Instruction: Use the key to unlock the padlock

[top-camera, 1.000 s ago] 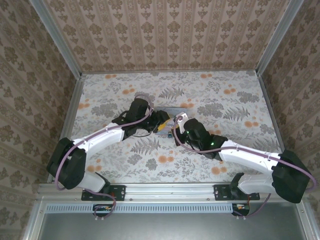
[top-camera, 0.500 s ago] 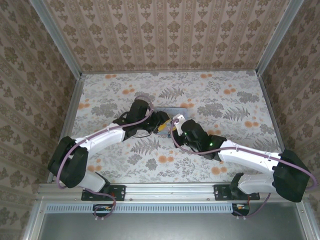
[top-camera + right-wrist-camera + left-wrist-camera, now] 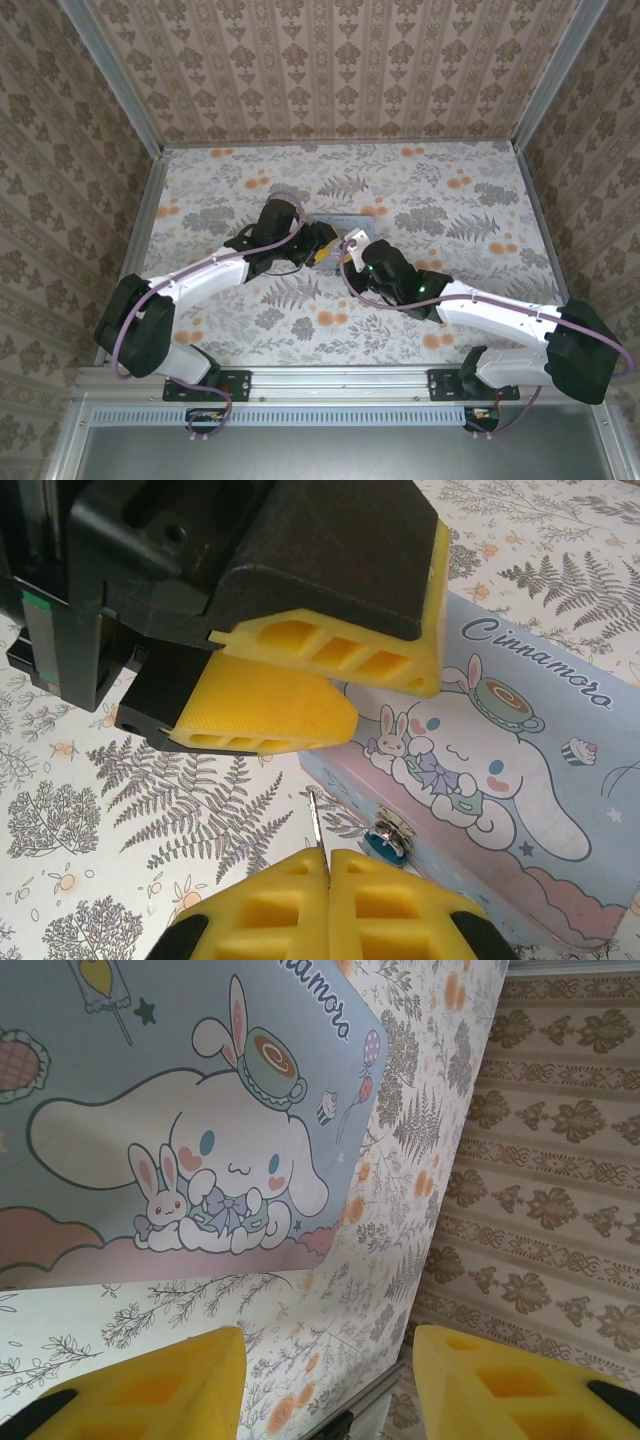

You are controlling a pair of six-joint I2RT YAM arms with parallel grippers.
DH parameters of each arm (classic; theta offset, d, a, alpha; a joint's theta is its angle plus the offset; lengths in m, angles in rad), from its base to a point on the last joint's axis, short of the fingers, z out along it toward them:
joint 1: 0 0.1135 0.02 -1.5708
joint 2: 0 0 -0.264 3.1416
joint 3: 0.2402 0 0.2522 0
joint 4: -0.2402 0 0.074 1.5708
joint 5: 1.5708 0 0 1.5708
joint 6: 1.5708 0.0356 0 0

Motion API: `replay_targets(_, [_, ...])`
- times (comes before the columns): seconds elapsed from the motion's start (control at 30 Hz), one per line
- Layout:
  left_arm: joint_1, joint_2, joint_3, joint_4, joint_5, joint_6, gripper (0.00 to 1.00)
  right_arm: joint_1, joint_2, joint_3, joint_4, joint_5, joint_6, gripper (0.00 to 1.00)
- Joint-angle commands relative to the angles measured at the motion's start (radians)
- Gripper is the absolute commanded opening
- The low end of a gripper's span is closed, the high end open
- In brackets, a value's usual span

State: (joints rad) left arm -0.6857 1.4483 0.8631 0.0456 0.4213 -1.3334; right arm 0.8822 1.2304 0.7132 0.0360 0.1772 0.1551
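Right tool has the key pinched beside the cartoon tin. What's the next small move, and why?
Probably nudge the right tool toward the left gripper's open fingers, to hand over the key: the key sticks out of its shut grip just left of the padlock at the front edge of the tin, not yet touching it.

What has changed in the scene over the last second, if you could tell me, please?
The right hand, shut on the key, shifted a little to the left, closer to the tin and the left hand. Nothing was visibly taken hold of or let go. The left hand stayed open by the tin, and the tin did not move.
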Motion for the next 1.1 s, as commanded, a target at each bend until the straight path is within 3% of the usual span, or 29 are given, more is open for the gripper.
replay_targets(0.0, [-0.004,-0.031,-0.016,-0.012,-0.010,-0.018,0.48,0.008,-0.010,0.021,-0.002,0.039,-0.021,0.00])
replay_targets(0.43, [-0.023,-0.013,-0.014,0.000,-0.009,-0.032,0.44,0.040,0.061,0.079,-0.015,0.102,-0.087,0.00])
replay_targets(1.07, [-0.037,-0.005,-0.032,0.020,-0.010,-0.041,0.20,0.049,0.097,0.097,-0.016,0.137,-0.092,0.00])
